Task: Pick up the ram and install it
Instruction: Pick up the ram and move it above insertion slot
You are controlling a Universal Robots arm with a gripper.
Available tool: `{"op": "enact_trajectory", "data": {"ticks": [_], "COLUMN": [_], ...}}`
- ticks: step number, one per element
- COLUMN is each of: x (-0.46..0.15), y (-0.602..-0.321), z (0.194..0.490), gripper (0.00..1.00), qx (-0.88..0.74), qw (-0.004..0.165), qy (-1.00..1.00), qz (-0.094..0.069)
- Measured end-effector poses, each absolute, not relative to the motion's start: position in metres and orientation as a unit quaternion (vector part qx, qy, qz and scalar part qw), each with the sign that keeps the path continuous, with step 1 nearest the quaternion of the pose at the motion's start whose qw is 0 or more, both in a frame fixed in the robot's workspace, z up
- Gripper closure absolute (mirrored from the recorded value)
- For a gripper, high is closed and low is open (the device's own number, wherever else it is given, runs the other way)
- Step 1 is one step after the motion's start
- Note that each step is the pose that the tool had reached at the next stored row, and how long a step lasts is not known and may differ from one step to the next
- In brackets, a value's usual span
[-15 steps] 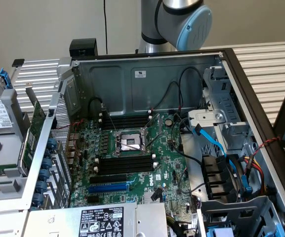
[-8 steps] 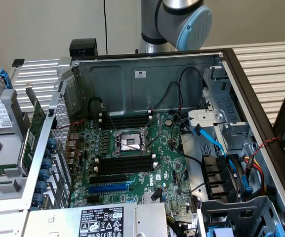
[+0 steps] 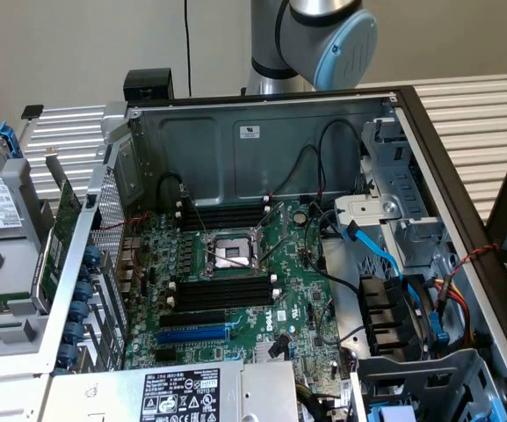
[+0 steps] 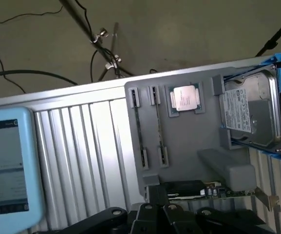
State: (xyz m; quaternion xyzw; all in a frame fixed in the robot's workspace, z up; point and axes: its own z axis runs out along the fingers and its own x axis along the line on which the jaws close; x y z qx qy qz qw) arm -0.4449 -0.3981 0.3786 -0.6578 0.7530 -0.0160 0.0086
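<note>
The pincer (image 4: 172, 217) hangs above a grey tray (image 4: 189, 146) that lies on the ribbed bench (image 4: 82, 146), at the exterior view's left of the open computer case (image 3: 262, 149). I cannot tell if the pincer is wide or narrow. The ram (image 4: 139, 129) seems to stand on its edge in a long slot of the tray, near the processor (image 4: 184, 97) and the hard drive (image 4: 250, 112).
</note>
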Motion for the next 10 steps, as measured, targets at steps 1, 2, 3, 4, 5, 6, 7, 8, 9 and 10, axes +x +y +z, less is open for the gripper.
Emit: {"op": "enact_trajectory", "data": {"ticks": [1,2,3,4,5,6,7,8,9,10], "x": [-0.4449,-0.4449,-0.4449,-0.4449,-0.4450,-0.4450,-0.4450,-0.4450,-0.4450,-0.4453], "y": [-0.3981,-0.3981,-0.3981,-0.3981,-0.3981,-0.3981,-0.3981,-0.3981,-0.3981,-0.3982], "z": [0.3786,0.3786,0.3785,0.3785,0.3784,0.3783,0.3782,0.3781,0.3780,0.3780], "gripper": [0.89,0.89,0.89,0.89,0.89,0.89,0.89,0.89,0.89,0.89], "qx": [-0.665,-0.671,-0.678,-0.685,-0.691,-0.698,-0.704,-0.711,-0.717,-0.723], "qw": [0.009,0.009,0.009,0.009,0.009,0.009,0.010,0.010,0.010,0.010], "qy": [0.747,0.741,0.735,0.729,0.722,0.716,0.710,0.703,0.697,0.691], "qz": [-0.016,-0.016,-0.016,-0.016,-0.016,-0.015,-0.015,-0.015,-0.015,-0.015]}}
